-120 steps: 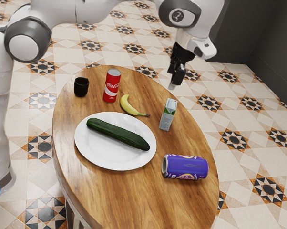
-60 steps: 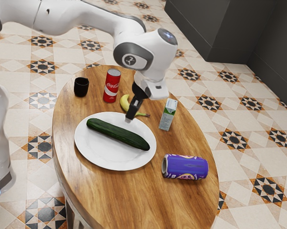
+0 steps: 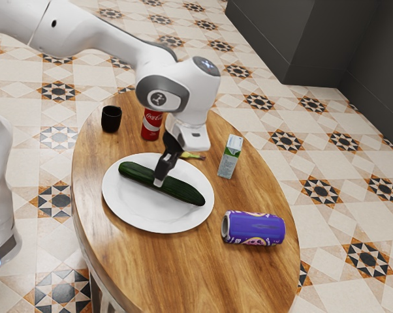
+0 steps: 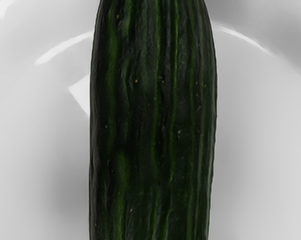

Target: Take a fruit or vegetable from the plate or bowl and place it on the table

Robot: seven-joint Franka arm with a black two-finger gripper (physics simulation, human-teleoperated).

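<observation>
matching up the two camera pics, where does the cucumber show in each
Exterior view: the cucumber lies across the plate, centre-left of the picture, under the gripper.
Wrist view: it runs top to bottom through the middle.
Shared landmark: the white plate, beneath it in both.

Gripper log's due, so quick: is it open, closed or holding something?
Gripper: at the cucumber on the plate; whether open, closed or holding it can't be told.
</observation>
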